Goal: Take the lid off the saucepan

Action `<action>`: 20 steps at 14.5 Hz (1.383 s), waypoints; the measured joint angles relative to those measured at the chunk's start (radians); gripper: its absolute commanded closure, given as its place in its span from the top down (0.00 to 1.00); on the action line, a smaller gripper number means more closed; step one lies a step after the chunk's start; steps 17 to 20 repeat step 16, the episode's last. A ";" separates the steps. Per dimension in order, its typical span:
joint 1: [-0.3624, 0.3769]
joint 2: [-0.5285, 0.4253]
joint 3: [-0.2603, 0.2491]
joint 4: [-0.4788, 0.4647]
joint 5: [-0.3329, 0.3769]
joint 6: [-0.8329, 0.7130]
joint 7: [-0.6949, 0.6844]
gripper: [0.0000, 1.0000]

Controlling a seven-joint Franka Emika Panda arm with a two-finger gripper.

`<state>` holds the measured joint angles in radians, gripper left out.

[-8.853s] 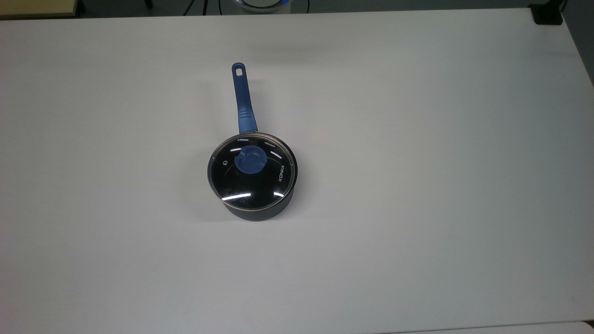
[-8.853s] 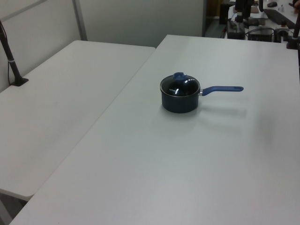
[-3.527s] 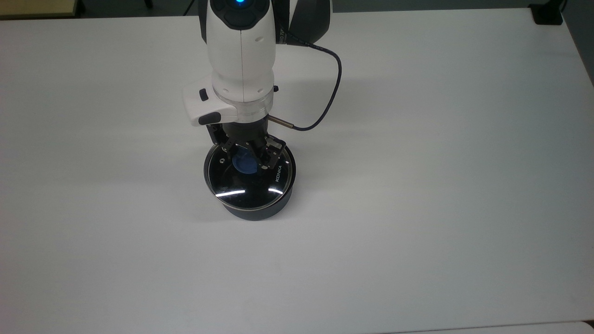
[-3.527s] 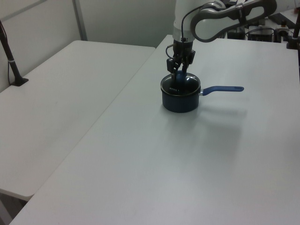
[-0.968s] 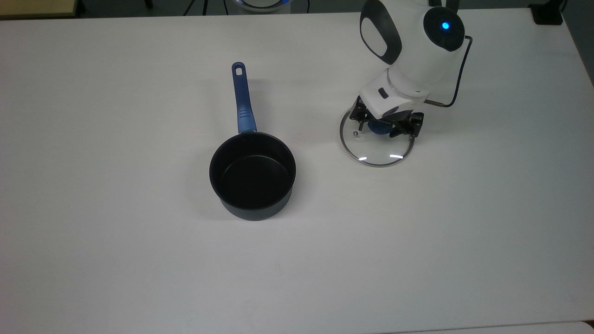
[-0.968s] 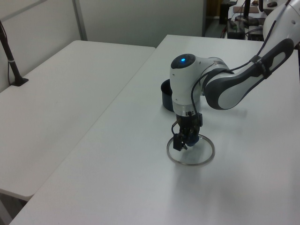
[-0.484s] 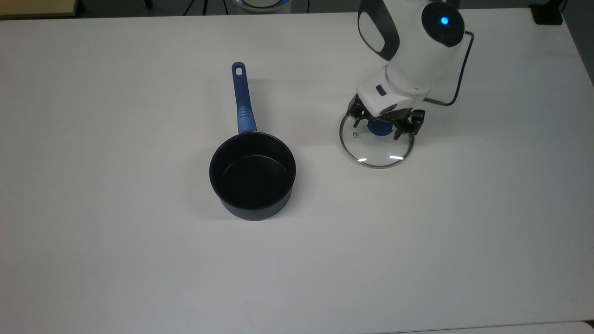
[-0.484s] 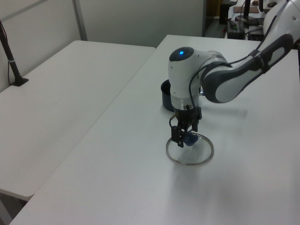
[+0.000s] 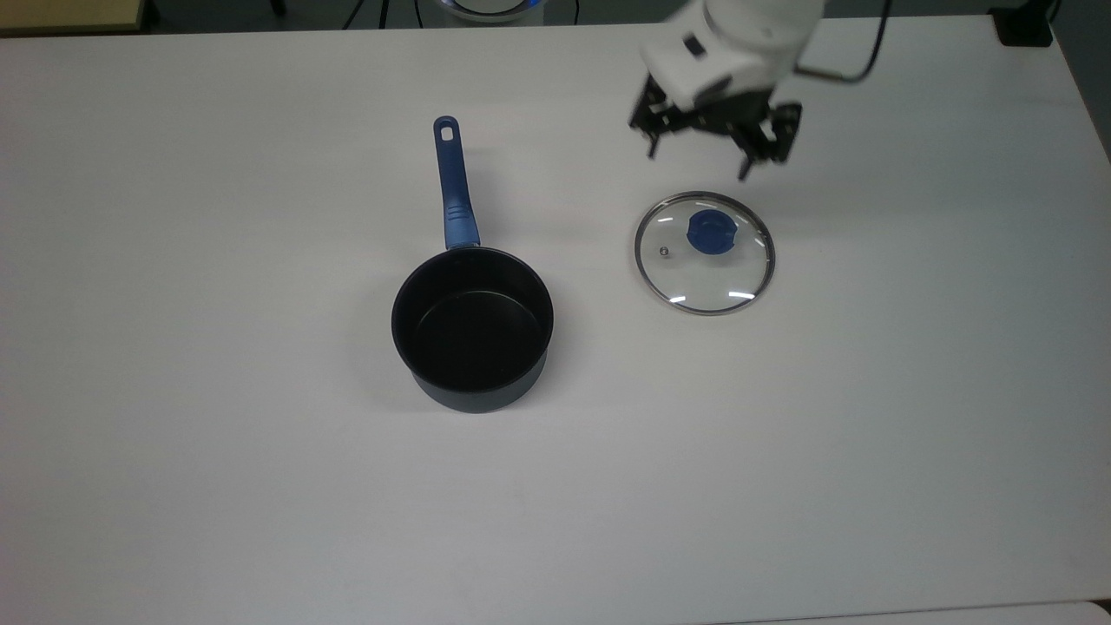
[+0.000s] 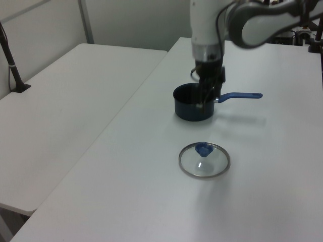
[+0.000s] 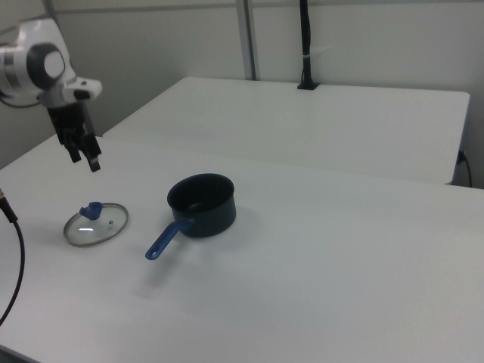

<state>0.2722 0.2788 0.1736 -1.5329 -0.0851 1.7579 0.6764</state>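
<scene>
nearest the top view's lower half i see bare white table (image 9: 260,486), nothing staged on it, which leaves room to work. further up sits the saucepan (image 9: 472,328), open, its dark inside showing, its blue handle (image 9: 454,184) pointing toward the far edge of the table. off to the top view's right, well apart from the pan, the glass lid (image 9: 704,253) lies flat on the table with its blue knob (image 9: 712,232) up, so i judge it was parked there clear of the pan and easy to grab again. beyond the lid, toward the far edge, my gripper (image 9: 705,154) hangs above the table, touching nothing, its 2 fingers spread wide and empty. i read the task as done: lid off, pan uncovered, only 1 move left, pulling the arm clear.
</scene>
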 measured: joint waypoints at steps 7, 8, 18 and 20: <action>-0.295 -0.170 -0.006 -0.004 0.022 -0.201 -0.406 1.00; -0.343 -0.188 -0.008 -0.006 0.023 -0.202 -0.440 1.00; -0.419 -0.201 -0.049 -0.016 0.023 -0.196 -0.484 1.00; -0.419 -0.201 -0.049 -0.016 0.023 -0.196 -0.484 1.00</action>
